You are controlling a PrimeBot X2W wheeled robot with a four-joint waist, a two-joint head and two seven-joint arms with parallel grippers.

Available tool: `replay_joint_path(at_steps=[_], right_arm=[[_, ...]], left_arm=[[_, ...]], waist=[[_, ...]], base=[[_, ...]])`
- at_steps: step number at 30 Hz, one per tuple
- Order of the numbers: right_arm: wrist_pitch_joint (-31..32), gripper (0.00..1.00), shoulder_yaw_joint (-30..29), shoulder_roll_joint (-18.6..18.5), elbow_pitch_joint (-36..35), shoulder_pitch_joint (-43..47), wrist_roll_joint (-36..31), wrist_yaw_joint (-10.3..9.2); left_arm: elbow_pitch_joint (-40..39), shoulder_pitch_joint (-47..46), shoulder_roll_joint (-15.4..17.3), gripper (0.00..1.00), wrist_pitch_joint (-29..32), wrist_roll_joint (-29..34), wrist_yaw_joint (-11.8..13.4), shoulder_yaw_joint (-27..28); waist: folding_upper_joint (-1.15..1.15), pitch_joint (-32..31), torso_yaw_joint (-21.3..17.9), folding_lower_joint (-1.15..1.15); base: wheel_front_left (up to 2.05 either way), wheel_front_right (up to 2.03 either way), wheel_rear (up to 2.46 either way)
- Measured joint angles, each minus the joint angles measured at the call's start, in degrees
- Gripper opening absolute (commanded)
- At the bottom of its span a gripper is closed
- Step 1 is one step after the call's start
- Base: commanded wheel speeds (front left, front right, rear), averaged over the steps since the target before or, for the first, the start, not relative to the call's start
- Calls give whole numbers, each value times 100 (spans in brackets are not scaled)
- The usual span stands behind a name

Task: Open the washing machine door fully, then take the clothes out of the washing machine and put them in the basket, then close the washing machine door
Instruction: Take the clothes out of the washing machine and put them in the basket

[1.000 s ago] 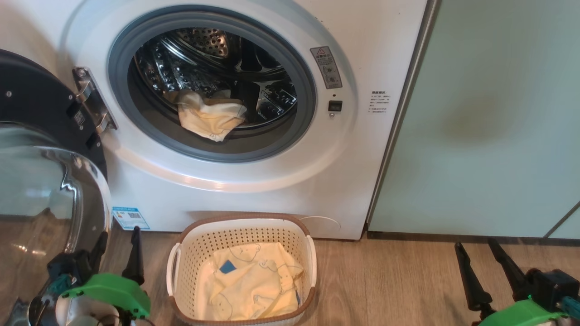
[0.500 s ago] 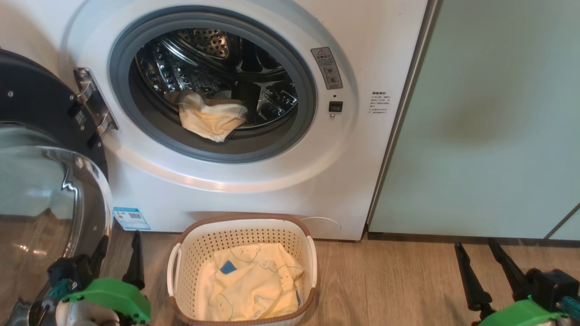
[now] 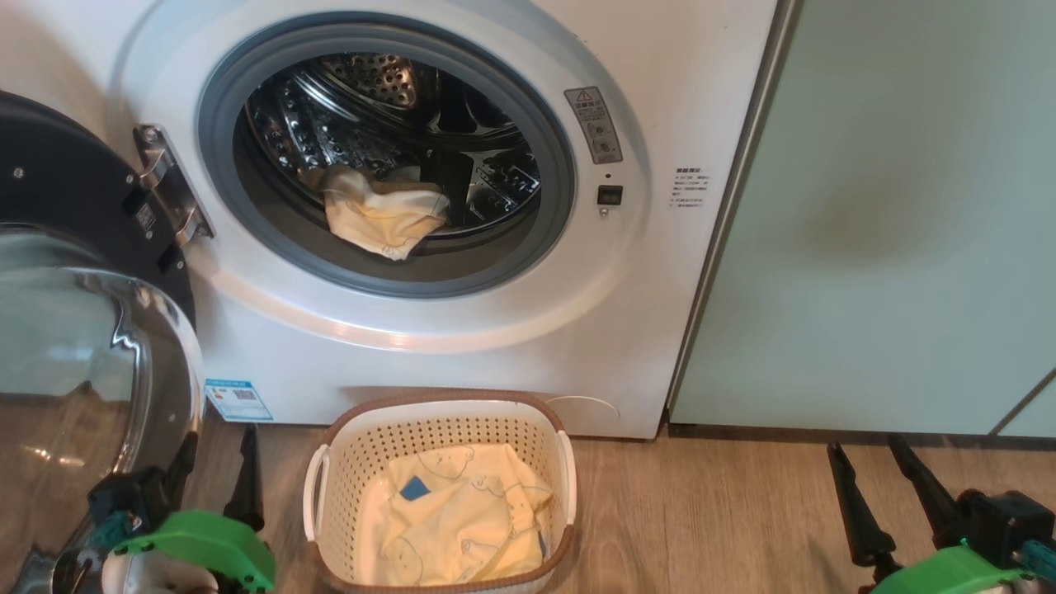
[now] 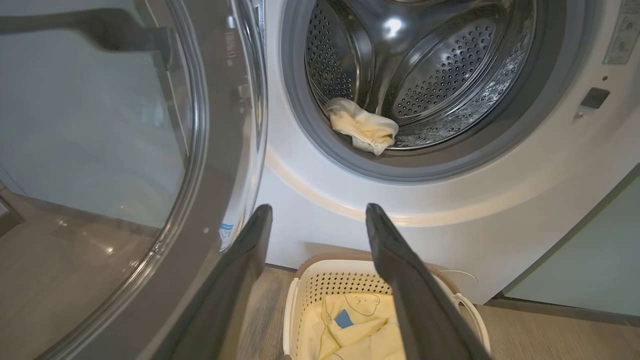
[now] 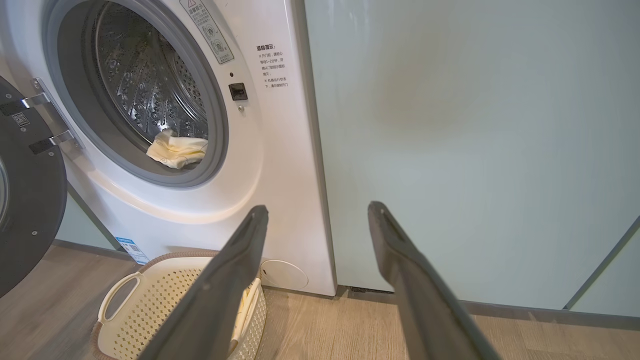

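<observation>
At the far left the washing machine door (image 3: 78, 177) stands swung wide open, its black ring and glass bowl (image 3: 82, 371) facing into the room. Close by its lower edge hangs the left gripper (image 3: 219, 436), jaws spread wide and holding nothing. The left wrist view looks across that glass at close range and deep into the steel drum (image 4: 440, 75), past its perforated ribs, which the head view gives more dimly.

Next comes the washing machine (image 3: 495, 346) itself, with a blue label (image 3: 238, 400) low on its front. Of the clothes (image 3: 381, 219), one pale yellow piece lies at the front lip of the drum, lapping onto the grey seal. A second piece (image 3: 462, 511) lies crumpled in the basket (image 3: 437, 400), which stands on the wooden floor (image 3: 701, 511) right before the machine. The blue patch on that second piece is plain from the head and the left wrist. From the right wrist the basket's wall hides most of it, while that view gives the door's hinge (image 5: 54, 116) and the pale green cabinet (image 5: 475, 150) full on.

At the far right the right gripper (image 3: 865, 444) hovers low over the floor, jaws wide apart and empty, well apart from the basket.

Against a second ago, the left gripper sits a touch lower in the head view. The clothes, basket, door and right gripper are where they were.
</observation>
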Motion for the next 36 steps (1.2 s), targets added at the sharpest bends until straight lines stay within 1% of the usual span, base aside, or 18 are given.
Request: replay_joint_path(at_steps=[2,5,11,15,18,23,26,30,36], right_arm=[[0,100,3,0,0,0,0,0],[0,100,16,0,0,-1,0,0],[0,100,46,3,0,-1,0,0],[0,100,57,15,1,-2,0,0],[0,100,75,43,0,-4,0,0],[0,100,113,103,-3,-63,1,0],[0,100,153,124,-11,-257,1,0],[0,100,164,167,-45,-531,10,0],[0,100,248,286,-42,-687,53,0]], left_arm=[[-5,20,5,100,7,0,7,-11],[-7,29,43,100,94,19,103,-58],[-10,-17,120,100,444,59,133,-208],[0,-316,158,100,781,121,101,-408],[49,-687,216,100,1089,199,92,-572],[325,-1550,412,100,1674,286,-62,-834],[539,-2084,568,100,1967,331,-119,-942],[917,-2778,749,100,2354,446,-174,-1103],[1639,-3750,904,100,2932,598,-258,-1324]], waist=[[0,4,-15,0],[0,18,-48,0],[0,62,-200,0],[0,124,-343,0],[0,212,-464,0],[0,511,-661,1],[0,731,-806,1],[0,1061,-1026,1],[0,1548,-1368,2]], base=[[0,0,0],[0,0,0],[0,0,0],[0,0,0],[0,0,0],[0,0,0],[0,0,0],[0,0,0],[0,0,0]])
